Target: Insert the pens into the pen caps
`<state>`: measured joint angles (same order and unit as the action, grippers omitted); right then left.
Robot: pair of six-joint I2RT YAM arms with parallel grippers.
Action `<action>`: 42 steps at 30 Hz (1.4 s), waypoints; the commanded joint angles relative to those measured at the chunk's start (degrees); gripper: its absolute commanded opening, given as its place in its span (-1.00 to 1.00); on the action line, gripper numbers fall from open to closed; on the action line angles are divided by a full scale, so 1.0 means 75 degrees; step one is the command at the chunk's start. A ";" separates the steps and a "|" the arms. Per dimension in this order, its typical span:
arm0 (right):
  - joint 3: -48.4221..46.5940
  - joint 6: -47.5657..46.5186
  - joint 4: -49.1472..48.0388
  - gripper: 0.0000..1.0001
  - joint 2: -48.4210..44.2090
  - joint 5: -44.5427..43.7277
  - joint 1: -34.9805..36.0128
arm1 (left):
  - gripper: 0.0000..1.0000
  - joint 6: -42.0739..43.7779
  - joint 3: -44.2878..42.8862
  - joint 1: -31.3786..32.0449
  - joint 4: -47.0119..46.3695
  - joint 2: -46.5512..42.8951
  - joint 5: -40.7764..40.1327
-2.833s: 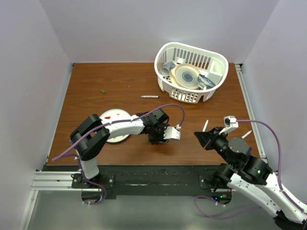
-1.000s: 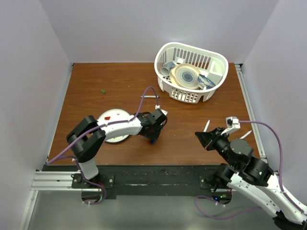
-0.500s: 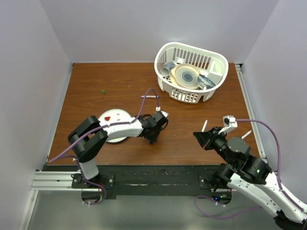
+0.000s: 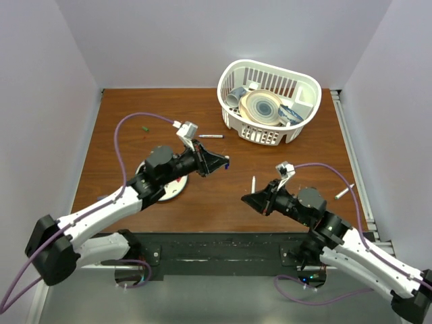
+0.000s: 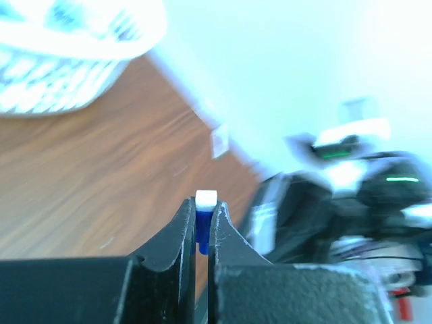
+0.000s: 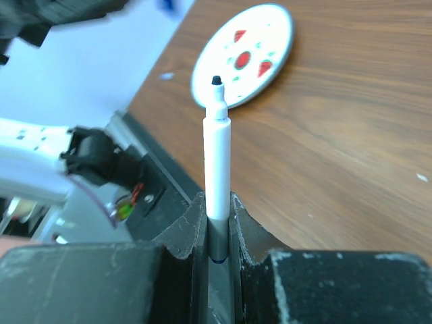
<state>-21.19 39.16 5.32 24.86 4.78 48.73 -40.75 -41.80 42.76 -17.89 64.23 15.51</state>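
My left gripper (image 4: 220,162) is raised above the table and shut on the blue pen cap (image 4: 227,159), which has a white end and sits between the fingertips in the left wrist view (image 5: 205,210). My right gripper (image 4: 255,198) is shut on a white pen (image 4: 253,183); in the right wrist view this pen (image 6: 217,148) stands up from the jaws with its dark tip bare. The two grippers face each other a short way apart. A second pen (image 4: 211,136) lies near the basket. A third pen (image 4: 344,192) lies at the right. A green cap (image 4: 145,128) lies at the far left. A dark cap lies by my left arm.
A white slotted basket (image 4: 297,84) of dishes stands at the back right. A white plate with red marks (image 4: 173,192) lies under my left arm and shows in the right wrist view (image 6: 244,54). A metal rail runs along the table's right edge (image 4: 347,145).
My left gripper has risen from the table beside the plate with the blue cap and now points right. My right gripper has moved left toward the middle with its pen.
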 commanded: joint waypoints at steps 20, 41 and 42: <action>0.0060 -0.0147 -0.4964 -1.00 0.2662 0.1660 0.0100 | -1.00 -0.2289 0.1472 -0.0053 -0.5724 0.0061 0.0956; -0.0233 -0.0311 -0.4706 -1.00 0.2920 0.1789 0.0276 | -1.00 -0.2488 0.1355 -0.0053 -0.6076 0.0648 0.0827; -0.0233 -0.0311 -0.4694 -1.00 0.2896 0.1777 0.0276 | -1.00 -0.2465 0.1366 -0.0053 -0.6006 0.0647 0.0827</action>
<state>-20.64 38.28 -27.90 46.92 17.74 50.37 -59.51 -30.09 42.74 -59.64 69.56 22.35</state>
